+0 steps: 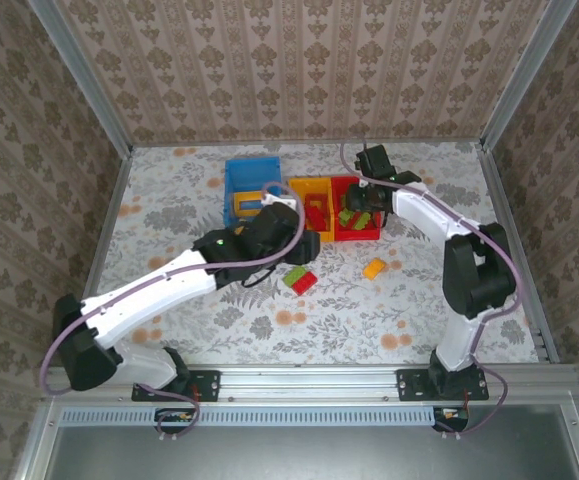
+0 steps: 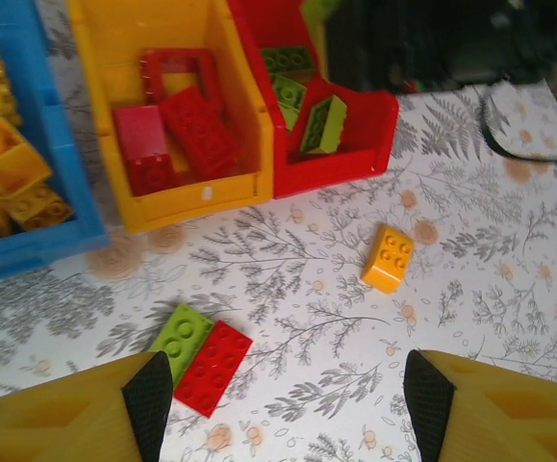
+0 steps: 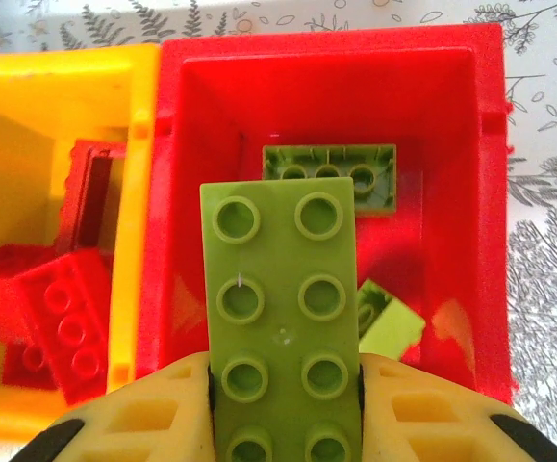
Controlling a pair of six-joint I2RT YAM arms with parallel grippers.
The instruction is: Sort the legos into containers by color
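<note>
A green brick (image 3: 283,318) stands clamped lengthwise in the right gripper (image 3: 285,409), studs to the lens, hanging over the red bin (image 3: 451,115), where other green pieces already lie. To do the drop well, I would lower it toward the bin floor before letting go (a high release may bounce it over the wall into the yellow bin (image 3: 57,87) at 9 o'clock), keeping clear of that shared wall

The left wrist view supplies the work left on the table (image 2: 509,318): a loose green piece (image 2: 180,335) and a red brick (image 2: 214,366) touching at 7 o'clock, a yellow-orange brick (image 2: 389,258) at 3 o'clock. There the left gripper (image 2: 283,404) hangs spread wide, holding nothing. The top view places the blue bin (image 1: 239,175) at 9 o'clock of the yellow
</note>
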